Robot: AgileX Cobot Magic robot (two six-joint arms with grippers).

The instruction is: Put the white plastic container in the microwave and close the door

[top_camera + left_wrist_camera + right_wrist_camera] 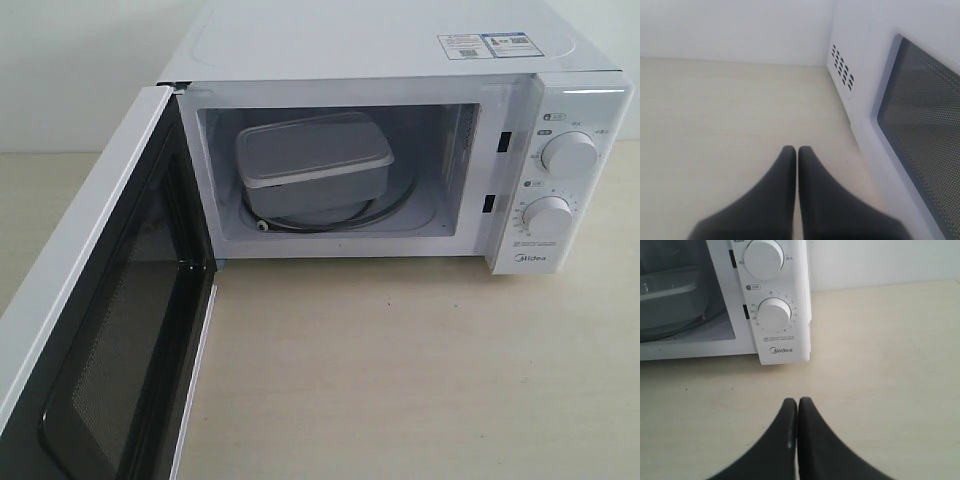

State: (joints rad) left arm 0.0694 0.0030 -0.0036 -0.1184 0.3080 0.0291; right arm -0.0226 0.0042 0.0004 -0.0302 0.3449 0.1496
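The white plastic container (315,160) sits inside the microwave (400,60) on the glass turntable, toward the left of the cavity. The door (100,300) stands wide open, swung out to the left, its black-meshed inner side facing the cavity. Neither gripper shows in the exterior view. My left gripper (797,150) is shut and empty over the table, with the door's outer face and dark window (925,120) beside it. My right gripper (798,401) is shut and empty over the table in front of the dial panel (774,315). The container's edge (670,287) shows in the right wrist view.
Two round dials (570,155) and the Midea label sit on the microwave's right panel. A sticker (485,45) lies on its top. The pale wooden table (400,370) stretches in front. A white wall stands behind. Vent holes (842,67) mark the microwave's side.
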